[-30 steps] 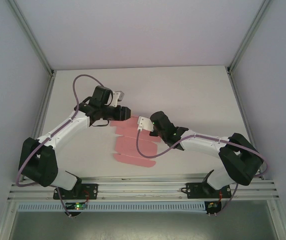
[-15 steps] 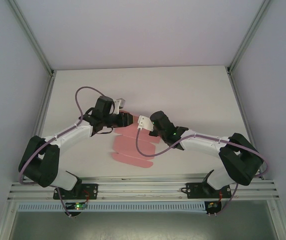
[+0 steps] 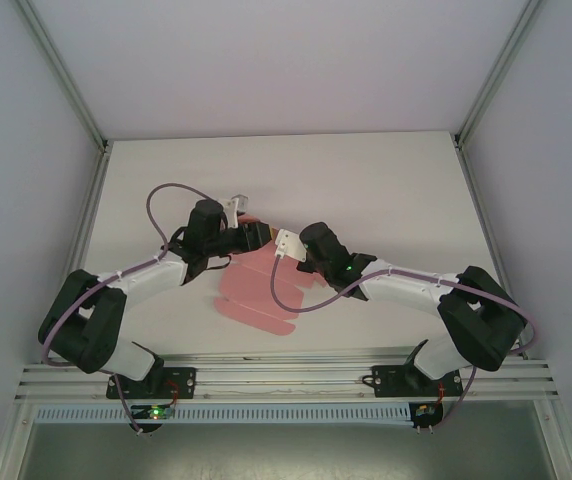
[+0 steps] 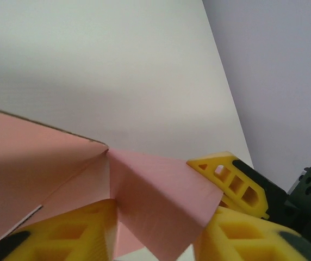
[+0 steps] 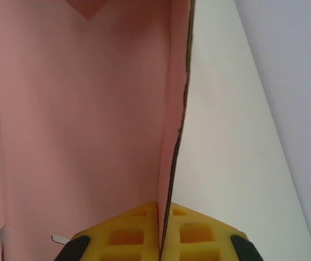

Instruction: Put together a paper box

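The paper box (image 3: 251,295) is a pink die-cut card sheet, lying mostly flat at the table's middle with its far end raised. My right gripper (image 3: 288,246) is shut on one upright pink wall's edge (image 5: 172,163), pinched between the yellow fingers (image 5: 165,209). My left gripper (image 3: 253,235) meets the sheet's far end from the left. Its yellow fingers stand apart (image 4: 163,209) with a folded pink flap (image 4: 161,196) slanting across the gap and touching the right-hand finger (image 4: 242,234). One yellow finger of the right gripper (image 4: 229,176) shows just behind that flap.
The white table (image 3: 366,180) stretches beyond the sheet to the back and both sides. Aluminium frame posts (image 3: 91,190) line the left and right edges. Both arm bases sit on the rail (image 3: 286,375) at the near edge, with purple cables looping over the arms.
My left arm swung toward the centre, bringing its gripper to the sheet's far end beside the right gripper. The pink sheet shifted slightly left. The right gripper stayed shut in place.
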Motion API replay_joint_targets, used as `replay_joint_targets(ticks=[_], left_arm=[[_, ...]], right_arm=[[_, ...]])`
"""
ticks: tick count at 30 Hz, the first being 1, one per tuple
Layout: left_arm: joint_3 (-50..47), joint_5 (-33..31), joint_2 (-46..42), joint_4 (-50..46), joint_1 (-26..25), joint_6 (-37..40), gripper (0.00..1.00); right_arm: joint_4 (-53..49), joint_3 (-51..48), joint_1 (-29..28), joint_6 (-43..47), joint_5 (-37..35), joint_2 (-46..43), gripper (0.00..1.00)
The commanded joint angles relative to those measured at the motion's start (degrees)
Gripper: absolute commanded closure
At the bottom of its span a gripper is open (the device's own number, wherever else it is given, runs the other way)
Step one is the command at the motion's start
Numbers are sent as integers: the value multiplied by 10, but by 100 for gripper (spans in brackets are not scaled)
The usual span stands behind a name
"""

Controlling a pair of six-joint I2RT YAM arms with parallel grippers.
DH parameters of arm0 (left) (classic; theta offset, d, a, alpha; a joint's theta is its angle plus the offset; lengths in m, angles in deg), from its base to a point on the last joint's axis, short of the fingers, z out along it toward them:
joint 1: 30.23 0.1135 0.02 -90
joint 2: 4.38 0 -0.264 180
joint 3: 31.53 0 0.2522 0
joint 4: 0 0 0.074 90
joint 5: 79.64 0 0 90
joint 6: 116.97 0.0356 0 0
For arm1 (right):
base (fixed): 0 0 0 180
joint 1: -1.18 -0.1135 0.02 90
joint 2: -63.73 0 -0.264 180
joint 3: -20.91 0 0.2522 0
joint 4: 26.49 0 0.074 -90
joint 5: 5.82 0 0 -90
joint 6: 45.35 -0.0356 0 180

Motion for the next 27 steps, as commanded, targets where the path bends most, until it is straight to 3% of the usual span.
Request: replay_joint_targets(ticks=[1, 8, 12, 15, 21, 27], left_arm=[[-9, -35, -53, -15, -12, 26, 47], [-41, -205, -216, -257, -12, 79, 0], [-42, -330, -279, -398, -4, 70, 0], [-46, -375, -285, -462, 18, 49, 0], [-51, -390, -240, -483, 72, 19, 0], [-45, -374, -183, -442, 77, 34, 0]], right_arm=[[1, -5, -16, -8, 17, -18, 100], [-11, -11, -3, -20, -2, -30, 100], [-9, -14, 3, -22, 6, -36, 100], [-9, -15, 6, -24, 13, -40, 100], [-9, -18, 15, -31, 27, -46, 100], [-6, -26, 17, -34, 49, -60, 100]])
